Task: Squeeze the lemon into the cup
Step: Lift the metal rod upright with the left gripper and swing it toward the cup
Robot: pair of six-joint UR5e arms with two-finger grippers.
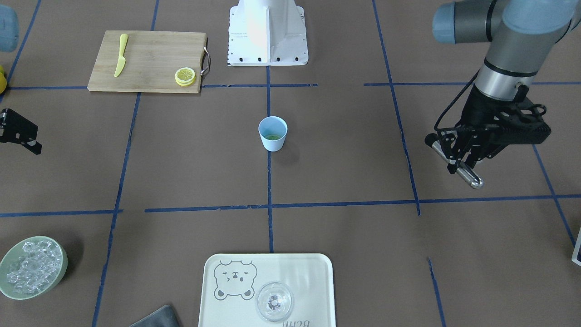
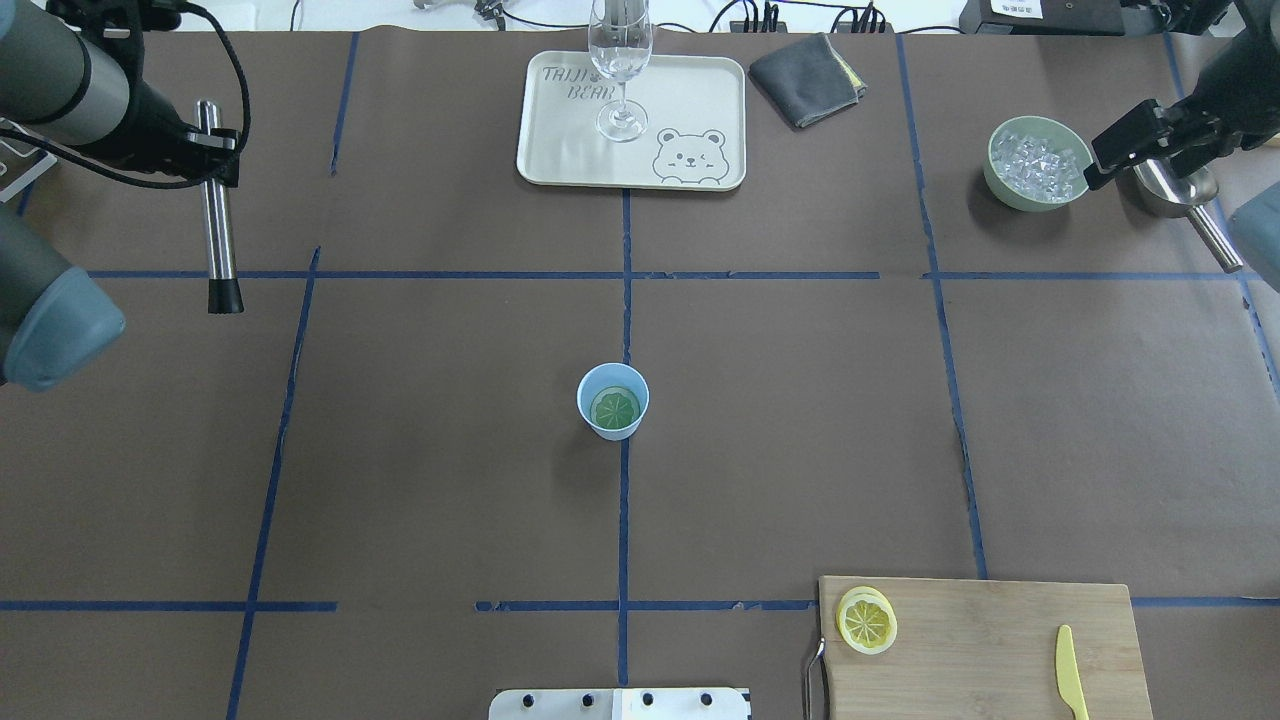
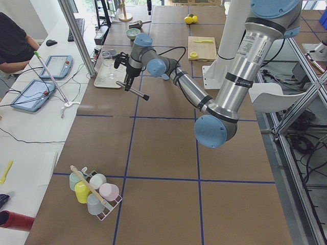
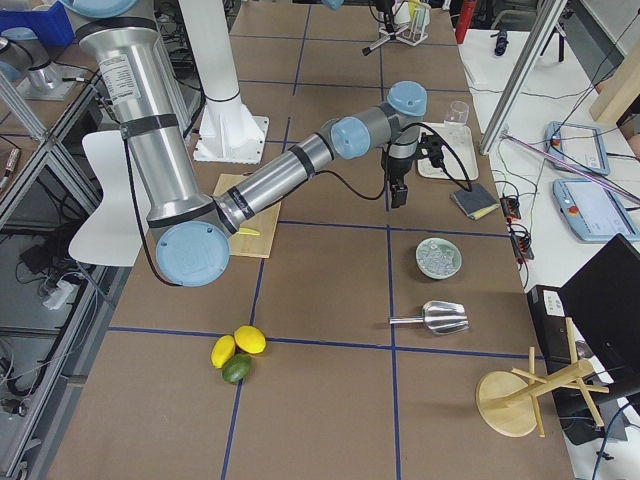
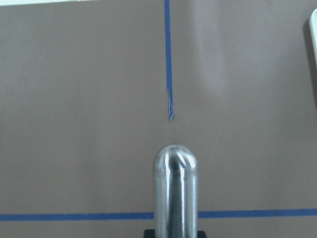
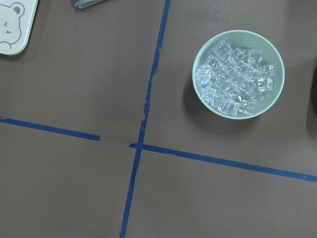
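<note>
The lemon (image 2: 867, 621) lies flat on the wooden cutting board (image 2: 980, 650), untouched and well apart from the light-blue cup (image 2: 612, 401) at mid-table. The pickup looks not yet begun. The left gripper (image 2: 215, 150) clamps a steel muddler (image 2: 218, 230). The right gripper (image 2: 1115, 155) hangs beside the ice bowl (image 2: 1005, 195), its fingers wide open. Next, it would need to reach the board and pinch the slice.
</note>
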